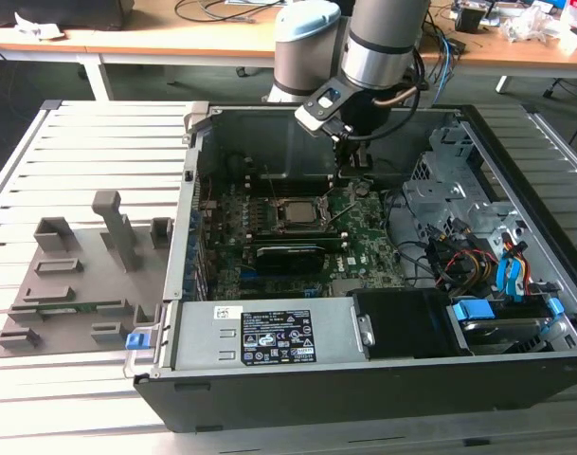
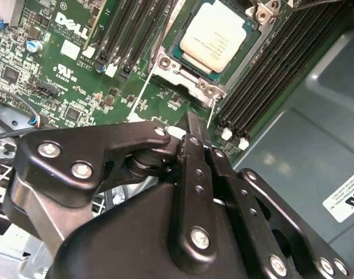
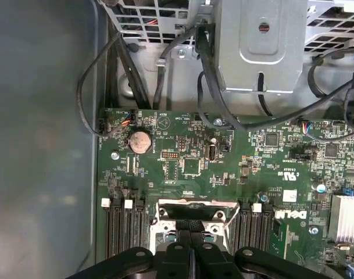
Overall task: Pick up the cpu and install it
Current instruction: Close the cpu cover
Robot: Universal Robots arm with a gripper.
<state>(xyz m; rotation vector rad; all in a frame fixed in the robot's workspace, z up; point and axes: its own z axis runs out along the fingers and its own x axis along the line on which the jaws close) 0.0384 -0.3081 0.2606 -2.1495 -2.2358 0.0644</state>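
The cpu [image 1: 296, 210], a small square chip with a pale silver top, lies flat in the motherboard socket inside the open computer case [image 1: 364, 379]. The second wrist view shows the cpu [image 2: 217, 35] seated in the socket's metal frame. My gripper [image 1: 351, 188] hangs above the green motherboard [image 1: 364, 237], just toward the exterior view's right of the socket and apart from the chip. In both wrist views its black fingers [image 2: 195, 125] meet with nothing between them. In the first wrist view the gripper [image 3: 192, 225] covers the middle of the socket.
A grey moulded holder plate [image 1: 80, 275] with upright blocks lies outside the case at the exterior view's left. Memory slots [image 2: 281, 64] flank the socket. A metal drive cage [image 1: 449, 190], loose cables [image 1: 459, 261] and blue latches [image 1: 477, 311] crowd the case's right side.
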